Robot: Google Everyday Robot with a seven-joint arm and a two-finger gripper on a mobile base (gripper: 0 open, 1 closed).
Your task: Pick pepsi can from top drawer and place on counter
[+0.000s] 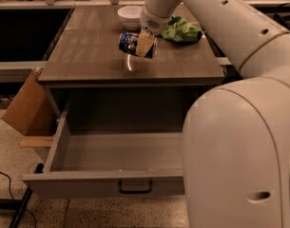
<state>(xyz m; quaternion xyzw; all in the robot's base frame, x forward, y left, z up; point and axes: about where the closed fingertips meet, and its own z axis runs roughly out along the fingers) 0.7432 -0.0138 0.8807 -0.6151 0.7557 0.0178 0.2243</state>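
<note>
The pepsi can, dark blue with white markings, lies on its side in my gripper and is over the middle of the counter. The gripper is opening around the can, with a tan finger across its front. I cannot tell whether the can touches the counter. The top drawer stands pulled fully open below, its inside bare, with the dark bar handle on its front panel.
A white bowl stands at the counter's back middle. A green chip bag lies at the back right. A cardboard box leans at the cabinet's left. My white arm fills the right side.
</note>
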